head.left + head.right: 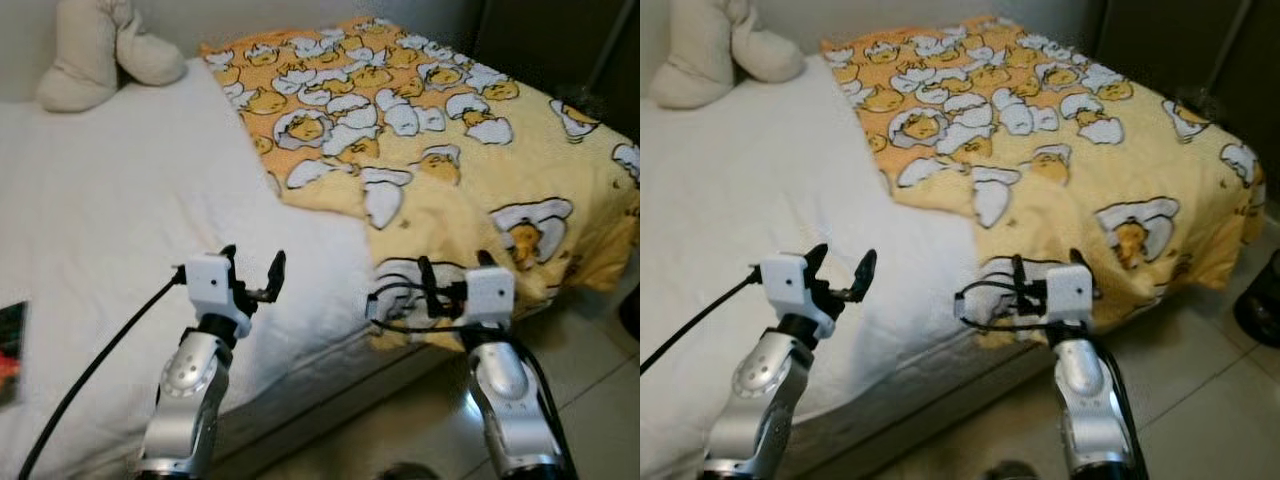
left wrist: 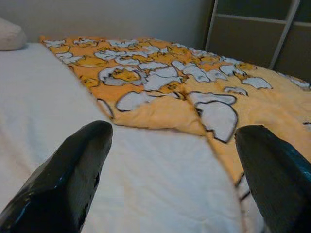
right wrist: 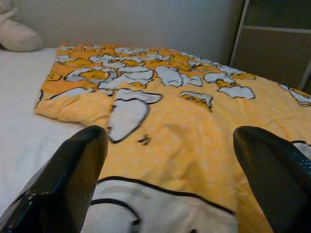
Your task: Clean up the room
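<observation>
Both grippers hover at the near edge of the bed (image 1: 100, 220): the left gripper (image 1: 252, 278), fingers spread, over the white sheet; the right gripper (image 1: 400, 292), fingers also apart, over the hanging edge of the yellow blanket (image 1: 450, 160), which covers the bed's right half. A cream plush toy (image 1: 100, 50) lies at the far left.

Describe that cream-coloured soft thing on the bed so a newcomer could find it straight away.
Start at the bed with its white sheet and go to its far corner by the wall, away from the yellow blanket. There lies a plush toy, plain cream and lumpy. It is the one unpatterned soft shape, unlike the blanket with its cartoon egg print.
</observation>
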`<state>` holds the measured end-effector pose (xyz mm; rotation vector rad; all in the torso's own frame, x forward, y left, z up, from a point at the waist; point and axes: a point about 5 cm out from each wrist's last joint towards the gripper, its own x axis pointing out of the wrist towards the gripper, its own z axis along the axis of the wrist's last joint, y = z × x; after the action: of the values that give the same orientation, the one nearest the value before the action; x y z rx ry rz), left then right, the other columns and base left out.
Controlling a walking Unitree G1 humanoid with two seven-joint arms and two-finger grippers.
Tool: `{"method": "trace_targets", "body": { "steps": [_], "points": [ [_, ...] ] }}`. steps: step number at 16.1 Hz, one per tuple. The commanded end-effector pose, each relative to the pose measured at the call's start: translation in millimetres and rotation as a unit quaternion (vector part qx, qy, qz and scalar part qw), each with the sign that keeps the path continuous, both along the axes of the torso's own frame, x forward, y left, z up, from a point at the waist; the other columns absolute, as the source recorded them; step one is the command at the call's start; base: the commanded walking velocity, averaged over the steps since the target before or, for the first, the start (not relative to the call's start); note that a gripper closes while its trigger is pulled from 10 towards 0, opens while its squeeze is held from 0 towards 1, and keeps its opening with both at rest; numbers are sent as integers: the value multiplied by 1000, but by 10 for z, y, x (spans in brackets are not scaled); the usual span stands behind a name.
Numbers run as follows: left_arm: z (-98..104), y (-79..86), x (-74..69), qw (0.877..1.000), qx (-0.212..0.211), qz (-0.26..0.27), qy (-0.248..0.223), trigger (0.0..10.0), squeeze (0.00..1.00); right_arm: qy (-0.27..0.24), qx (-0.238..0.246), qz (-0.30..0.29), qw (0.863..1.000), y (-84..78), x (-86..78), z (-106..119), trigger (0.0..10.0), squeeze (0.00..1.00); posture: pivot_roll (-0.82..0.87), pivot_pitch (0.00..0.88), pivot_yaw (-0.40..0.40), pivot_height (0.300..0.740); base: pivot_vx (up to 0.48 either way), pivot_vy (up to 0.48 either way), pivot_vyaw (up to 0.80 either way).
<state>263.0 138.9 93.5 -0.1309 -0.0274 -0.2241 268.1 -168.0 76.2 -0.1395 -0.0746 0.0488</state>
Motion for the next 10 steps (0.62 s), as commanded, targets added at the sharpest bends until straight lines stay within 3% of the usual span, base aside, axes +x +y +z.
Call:
{"method": "trace_targets", "body": {
  "steps": [1, 3, 7, 8, 10],
  "points": [
    [0, -30, 39, 1000, -6, 1, 9, 10000, 0, 8, -8, -10, 1000, -77, -26, -37, 10000, 0, -121, 0, 91, 740, 0, -240, -769],
    [-49, 31, 89, 999, 11, 22, 30, 10000, 0, 14, -8, -10, 1000, -79, -43, -70, 10000, 0, -122, 0, 91, 740, 0, -120, -763],
    [-49, 68, 96, 998, 40, 29, 25, 10000, 0, 10, -7, -11, 1000, -102, -62, -77, 10000, 0, -126, 0, 90, 740, 0, 0, -725],
    [-46, 68, 90, 998, 44, 28, 21, 10000, 0, 8, -8, -12, 1000, -107, -62, -70, 10000, 0, -130, 0, 90, 740, 0, 0, 0],
    [-48, 67, 94, 998, 38, 37, 23, 10000, 0, 4, -12, -7, 1000, -88, -52, -56, 10000, 0, -130, 0, 90, 740, 471, 0, 0]
  ]
}}
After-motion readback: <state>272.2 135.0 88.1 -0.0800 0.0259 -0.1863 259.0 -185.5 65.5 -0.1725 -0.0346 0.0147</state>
